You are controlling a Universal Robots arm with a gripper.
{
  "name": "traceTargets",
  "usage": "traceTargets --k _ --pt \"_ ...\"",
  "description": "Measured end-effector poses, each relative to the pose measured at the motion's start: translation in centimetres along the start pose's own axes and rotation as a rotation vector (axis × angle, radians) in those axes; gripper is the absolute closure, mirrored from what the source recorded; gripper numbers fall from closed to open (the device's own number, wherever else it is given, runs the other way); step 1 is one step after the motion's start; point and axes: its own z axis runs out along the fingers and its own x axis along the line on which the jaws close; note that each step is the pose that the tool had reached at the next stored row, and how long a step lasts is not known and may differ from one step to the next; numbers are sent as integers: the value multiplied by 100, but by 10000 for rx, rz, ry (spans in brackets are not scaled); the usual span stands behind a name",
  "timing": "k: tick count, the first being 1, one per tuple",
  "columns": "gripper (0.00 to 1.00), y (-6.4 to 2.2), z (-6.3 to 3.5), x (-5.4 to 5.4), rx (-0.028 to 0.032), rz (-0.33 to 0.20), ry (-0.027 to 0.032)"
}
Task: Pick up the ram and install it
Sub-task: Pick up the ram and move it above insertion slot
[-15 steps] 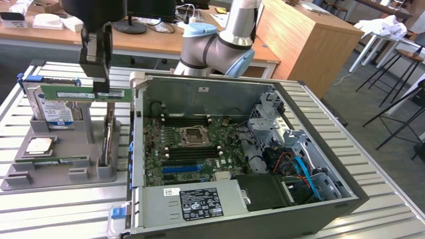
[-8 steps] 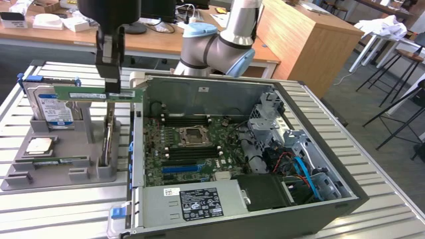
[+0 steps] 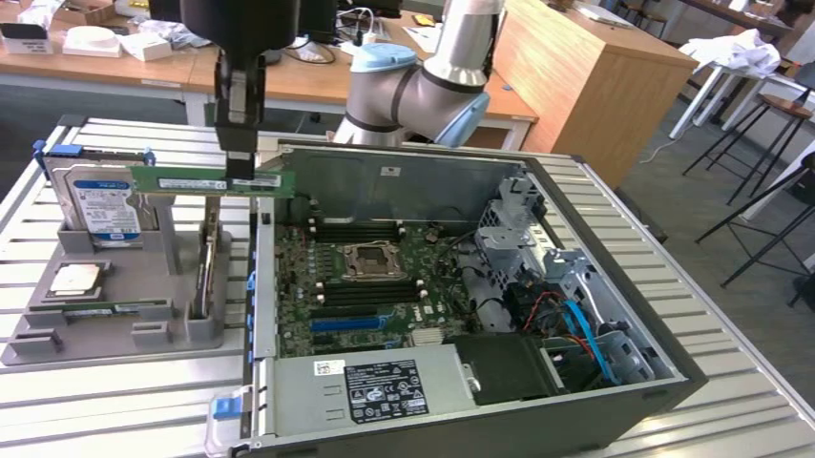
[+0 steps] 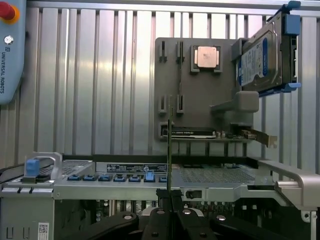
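One step of two done — ram [image 3: 178, 178] clenched in the gripper [image 3: 239, 164], held level in the air above the grey fixture tray [image 3: 128, 286], beside the open PC case [image 3: 662, 382] | install left — motherboard slots [image 3: 363, 296] looked unfilled.

We see the gripper [image 3: 240, 170] clamped on the ram [image 3: 178, 178]. The stick is level and in the air, above where the grey fixture [image 3: 128, 324] meets the open PC case [image 3: 382, 191] on the table [image 3: 102, 410]. The hard drive [image 3: 107, 205] stands upright in the fixture, and the processor chip [image 3: 74, 279] lies flat on it.
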Motion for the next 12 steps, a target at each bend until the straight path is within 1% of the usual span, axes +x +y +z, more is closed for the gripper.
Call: traceTargets --k 12 --pt "89 -284 -10 1 1 -1 0"
